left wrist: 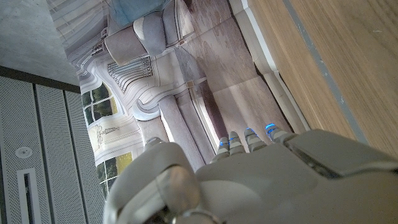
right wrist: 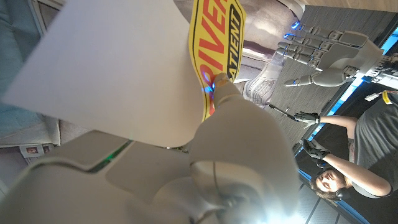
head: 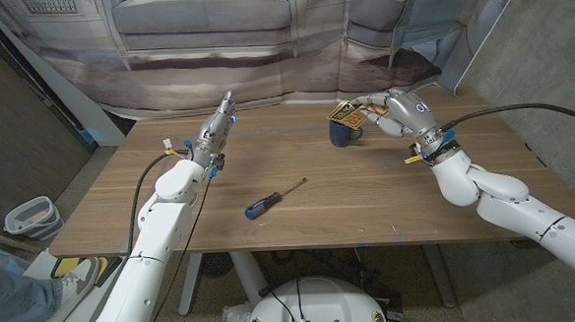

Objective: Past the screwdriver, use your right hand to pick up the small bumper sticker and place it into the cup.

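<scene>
My right hand (head: 391, 111) holds the small yellow and black bumper sticker (head: 346, 115) over the dark blue cup (head: 343, 133) at the far middle of the table. In the right wrist view the sticker (right wrist: 214, 37) shows its yellow printed face and white backing, pinched at my fingertips (right wrist: 219, 93). The screwdriver (head: 274, 198), blue-handled, lies near the table's middle, closer to me than the cup. My left hand (head: 219, 124) hovers at the far left with fingers extended and nothing in it; its back (left wrist: 280, 180) shows in the left wrist view.
The wooden table (head: 369, 206) has a printed backdrop of a sofa (head: 202, 27) behind its far edge. A grey bin (head: 29, 219) stands on the floor at the left. A person (right wrist: 348, 162) appears in the right wrist view, beyond my left hand (right wrist: 329, 59).
</scene>
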`<state>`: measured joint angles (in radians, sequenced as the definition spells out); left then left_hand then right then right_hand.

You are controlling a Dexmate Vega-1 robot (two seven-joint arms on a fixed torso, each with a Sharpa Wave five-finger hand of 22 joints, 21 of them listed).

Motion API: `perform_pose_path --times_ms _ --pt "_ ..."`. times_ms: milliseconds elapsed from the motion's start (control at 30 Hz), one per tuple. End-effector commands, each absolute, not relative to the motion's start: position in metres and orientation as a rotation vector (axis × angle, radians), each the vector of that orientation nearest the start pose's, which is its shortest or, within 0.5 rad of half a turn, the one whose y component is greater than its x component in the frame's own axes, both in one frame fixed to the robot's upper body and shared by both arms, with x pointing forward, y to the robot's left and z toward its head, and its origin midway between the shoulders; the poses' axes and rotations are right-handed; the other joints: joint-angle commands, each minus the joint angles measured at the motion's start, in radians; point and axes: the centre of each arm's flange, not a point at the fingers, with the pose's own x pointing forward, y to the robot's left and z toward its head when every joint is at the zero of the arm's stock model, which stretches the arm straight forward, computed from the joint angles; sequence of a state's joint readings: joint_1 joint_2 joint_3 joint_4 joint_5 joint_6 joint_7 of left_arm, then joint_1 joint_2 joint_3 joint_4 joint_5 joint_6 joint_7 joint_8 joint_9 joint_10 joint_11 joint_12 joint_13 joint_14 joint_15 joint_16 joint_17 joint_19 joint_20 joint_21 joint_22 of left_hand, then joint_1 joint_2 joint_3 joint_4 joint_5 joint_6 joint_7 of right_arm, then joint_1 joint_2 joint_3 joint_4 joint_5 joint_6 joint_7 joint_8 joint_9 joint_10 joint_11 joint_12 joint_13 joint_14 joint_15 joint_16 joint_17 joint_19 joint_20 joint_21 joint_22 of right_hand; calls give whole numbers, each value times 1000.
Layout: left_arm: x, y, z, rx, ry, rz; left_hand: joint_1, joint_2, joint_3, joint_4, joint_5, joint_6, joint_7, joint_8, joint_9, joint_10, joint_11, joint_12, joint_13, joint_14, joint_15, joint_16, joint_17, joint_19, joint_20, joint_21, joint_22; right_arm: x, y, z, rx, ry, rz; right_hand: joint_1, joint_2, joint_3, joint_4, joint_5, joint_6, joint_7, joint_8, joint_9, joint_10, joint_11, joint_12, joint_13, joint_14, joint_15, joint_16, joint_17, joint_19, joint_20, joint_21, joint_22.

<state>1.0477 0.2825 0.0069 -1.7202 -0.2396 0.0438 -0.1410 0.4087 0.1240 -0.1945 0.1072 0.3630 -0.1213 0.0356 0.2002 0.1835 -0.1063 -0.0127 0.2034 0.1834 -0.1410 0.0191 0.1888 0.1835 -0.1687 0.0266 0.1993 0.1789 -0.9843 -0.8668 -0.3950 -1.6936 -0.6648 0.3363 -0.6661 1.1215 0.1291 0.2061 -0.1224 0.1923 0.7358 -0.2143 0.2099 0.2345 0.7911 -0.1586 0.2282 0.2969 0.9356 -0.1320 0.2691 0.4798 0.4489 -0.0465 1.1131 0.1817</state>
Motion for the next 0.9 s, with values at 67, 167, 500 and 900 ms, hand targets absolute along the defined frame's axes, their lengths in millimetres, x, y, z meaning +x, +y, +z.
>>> perform_pose_path --times_ms 67,167,500,900 --pt "592 280 6 102 -612 -174 13 -3 -7 -1 -3 -4 0 -4 4 -7 -3 -1 6 -6 -3 -1 2 -10 5 0 4 534 -263 27 -1232 -1271 -190 -10 1 5 -1 -3 1 1 1 3 4 2 1 3 -6 -103 -7 3 -5 -147 -3 0" --pt "593 280 5 100 -608 -175 13 -3 -7 -1 -3 -3 1 -3 4 -7 -3 -1 6 -6 -3 -1 2 -11 5 0 4 536 -261 30 -1235 -1273 -189 -10 2 5 -1 -3 1 1 1 3 3 4 1 3 -7 -103 -8 3 -6 -147 -4 0" --pt "592 281 4 104 -602 -169 14 -2 -8 -1 -3 -3 -1 -3 4 -6 -2 0 6 -6 -2 0 2 -11 5 0 4 543 -257 36 -1256 -1262 -179 -12 3 7 0 -4 -2 1 0 3 -2 2 0 2 -9 -103 -9 3 -8 -147 -5 0" --pt "593 280 3 102 -598 -174 15 -2 -9 -1 -3 -3 0 -3 4 -7 -3 0 6 -8 -1 -1 2 -11 4 1 4 547 -250 46 -1279 -1260 -165 -13 3 8 -1 -4 -4 1 -1 3 -5 10 0 2 -14 -103 -12 2 -11 -147 -7 0"
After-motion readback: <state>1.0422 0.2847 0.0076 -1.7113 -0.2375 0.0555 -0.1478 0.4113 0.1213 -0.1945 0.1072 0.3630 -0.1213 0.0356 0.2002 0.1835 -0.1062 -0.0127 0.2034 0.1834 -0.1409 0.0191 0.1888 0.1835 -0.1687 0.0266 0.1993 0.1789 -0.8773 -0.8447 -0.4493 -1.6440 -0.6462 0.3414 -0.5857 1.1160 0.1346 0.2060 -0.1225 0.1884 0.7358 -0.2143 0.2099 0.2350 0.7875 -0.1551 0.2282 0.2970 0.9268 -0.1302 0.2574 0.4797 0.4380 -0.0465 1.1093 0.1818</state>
